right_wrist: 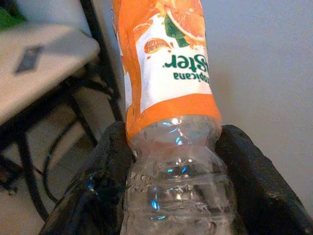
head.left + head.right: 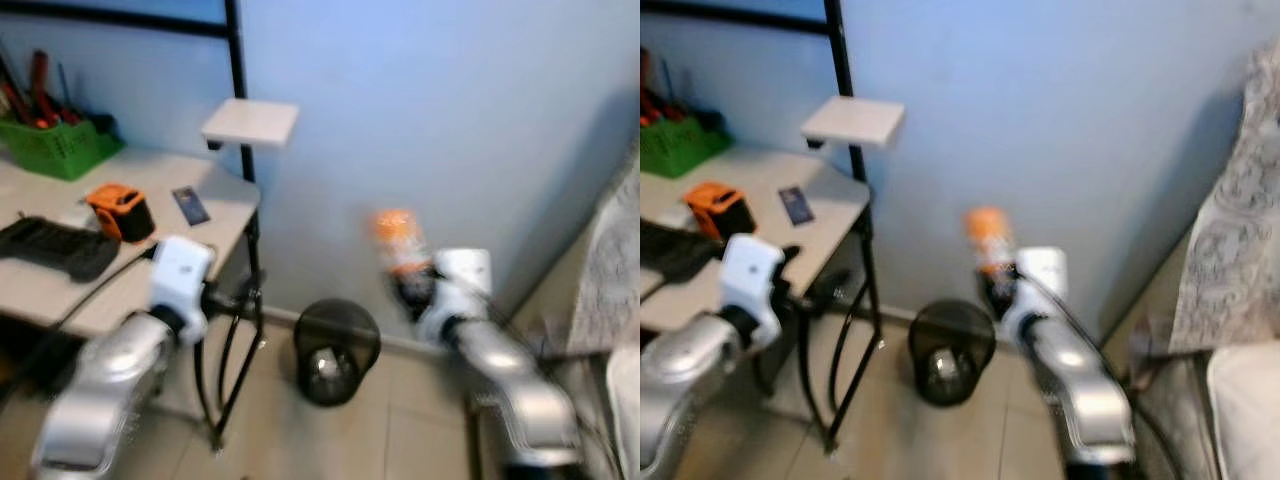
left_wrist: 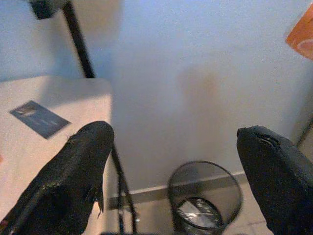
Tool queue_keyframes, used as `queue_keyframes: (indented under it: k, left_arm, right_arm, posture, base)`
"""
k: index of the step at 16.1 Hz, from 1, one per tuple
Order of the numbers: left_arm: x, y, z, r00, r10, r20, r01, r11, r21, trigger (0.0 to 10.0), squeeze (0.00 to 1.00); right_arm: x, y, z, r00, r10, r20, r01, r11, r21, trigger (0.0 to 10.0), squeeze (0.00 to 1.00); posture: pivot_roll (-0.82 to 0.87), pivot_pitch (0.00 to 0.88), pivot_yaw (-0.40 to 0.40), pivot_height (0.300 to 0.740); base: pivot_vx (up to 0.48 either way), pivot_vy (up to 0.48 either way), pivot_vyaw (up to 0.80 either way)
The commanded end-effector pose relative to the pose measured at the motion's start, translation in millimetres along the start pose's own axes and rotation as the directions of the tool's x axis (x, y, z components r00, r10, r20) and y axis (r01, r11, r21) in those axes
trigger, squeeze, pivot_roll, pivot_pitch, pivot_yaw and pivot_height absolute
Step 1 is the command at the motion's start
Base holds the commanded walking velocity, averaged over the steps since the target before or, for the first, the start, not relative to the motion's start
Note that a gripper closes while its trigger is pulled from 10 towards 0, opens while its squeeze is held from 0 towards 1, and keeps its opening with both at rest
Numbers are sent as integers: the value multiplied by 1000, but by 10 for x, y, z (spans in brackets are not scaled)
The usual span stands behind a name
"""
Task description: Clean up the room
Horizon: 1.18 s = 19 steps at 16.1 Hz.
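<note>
Blurry head views downward, wrist views sharing desk.

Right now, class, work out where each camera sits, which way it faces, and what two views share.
Left eye view: on head, looking down at the bin and desk, both arms showing.
Right eye view: same scene, with the right gripper.
Left wrist view: along the open left gripper toward the bin.
Right wrist view: along fingers gripping the bottle.
Shared: bin, desk.
</note>
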<state>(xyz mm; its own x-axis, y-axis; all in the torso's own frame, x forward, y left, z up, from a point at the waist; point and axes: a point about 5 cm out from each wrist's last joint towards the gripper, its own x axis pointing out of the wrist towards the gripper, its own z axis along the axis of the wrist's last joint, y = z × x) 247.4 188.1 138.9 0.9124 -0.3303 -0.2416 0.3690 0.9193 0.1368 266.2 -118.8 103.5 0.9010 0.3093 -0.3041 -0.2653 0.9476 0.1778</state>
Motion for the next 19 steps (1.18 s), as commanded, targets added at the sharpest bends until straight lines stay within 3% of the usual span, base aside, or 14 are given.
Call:
queue_keyframes:
  k: [1, 3, 12, 14, 17, 19]
  left_arm:
    - [29, -44, 29, 1000, -21, 13, 21, 1000, 6, 10000, 0]
    - [37, -41, 32, 1000, -23, 12, 23, 1000, 10, 10000, 0]
    - [43, -41, 25, 999, -37, 3, 37, 999, 26, 10000, 0]
    - [49, -39, 25, 999, -40, 2, 40, 999, 31, 10000, 0]
    - [55, -42, 21, 999, -43, -2, 43, 998, 37, 10000, 0]
    - [60, -45, 21, 999, -46, -3, 46, 998, 40, 10000, 0]
  right_arm:
    - [-39, -130, 26, 999, -49, 8, 49, 999, -16, 10000, 0]
    - [-30, -129, 26, 999, -43, 2, 43, 999, -12, 10000, 0]
    - [-13, -126, 21, 999, -40, -4, 39, 999, -31, 10000, 0]
    - [0, -137, 21, 999, -45, -21, 42, 995, -95, 10000, 0]
    - [-2, -208, -11, 996, -86, -32, 84, 995, -54, 10000, 0]
    - [-1, -218, -10, 996, -81, -38, 77, 993, -93, 10000, 0]
  posture:
    - [-45, 0, -26, 740]
    - [-43, 0, -26, 740]
    - [-42, 0, -25, 740]
    - [-43, 0, -24, 740]
    - [-45, 0, -23, 740]
    - [-50, 0, -22, 740]
  base:
    - [330, 0, 0]
    - [328, 0, -741]
    - [329, 0, 0]
    - [328, 0, 672]
    - [326, 0, 533]
    - [311, 0, 0]
